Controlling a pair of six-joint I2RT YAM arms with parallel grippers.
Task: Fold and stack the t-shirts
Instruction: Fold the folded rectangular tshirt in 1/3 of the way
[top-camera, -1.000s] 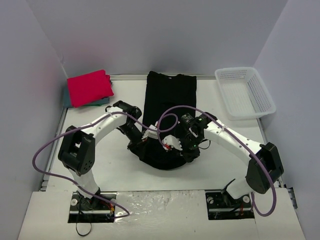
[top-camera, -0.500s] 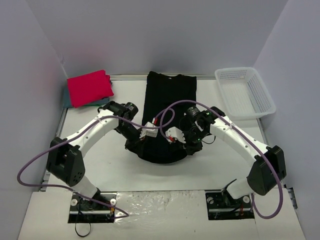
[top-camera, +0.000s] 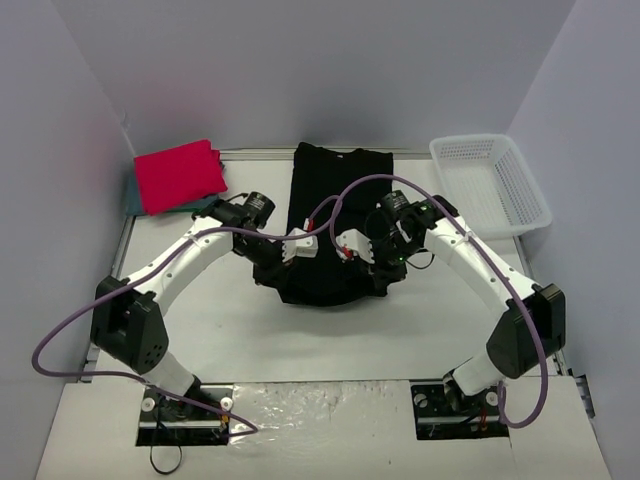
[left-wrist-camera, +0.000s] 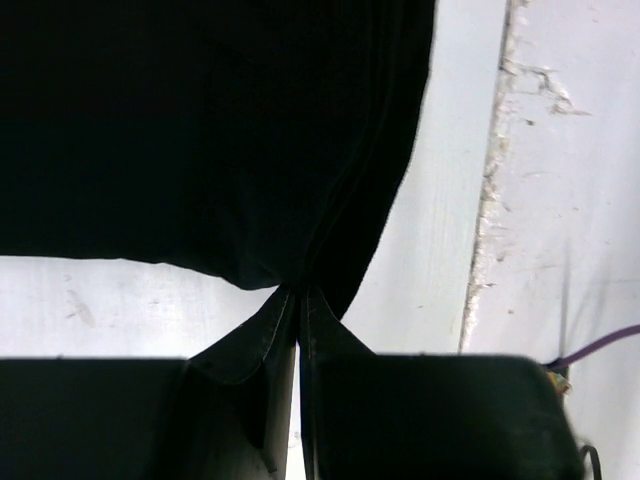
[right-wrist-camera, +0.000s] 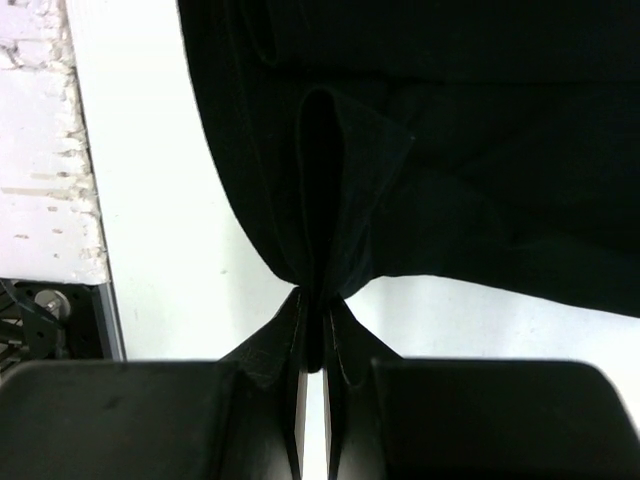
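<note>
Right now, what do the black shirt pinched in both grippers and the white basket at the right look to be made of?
The black t-shirt looks like soft, matte cloth, possibly cotton knit: it drapes and gathers into folds where the left gripper and the right gripper pinch it. The basket looks like rigid white plastic: its open mesh walls and rim hold their shape.

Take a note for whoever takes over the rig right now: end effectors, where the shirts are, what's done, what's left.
Left end effector: shut on the black t-shirt, at its near edge.
Right end effector: shut on the same edge.
Black t-shirt: centre of the table, only partly folded.
Red-pink t-shirt: folded, lying on the teal-blue t-shirt, far left.
Done: those two stacked.
Left: finish folding the black one, add it to the stack.
</note>
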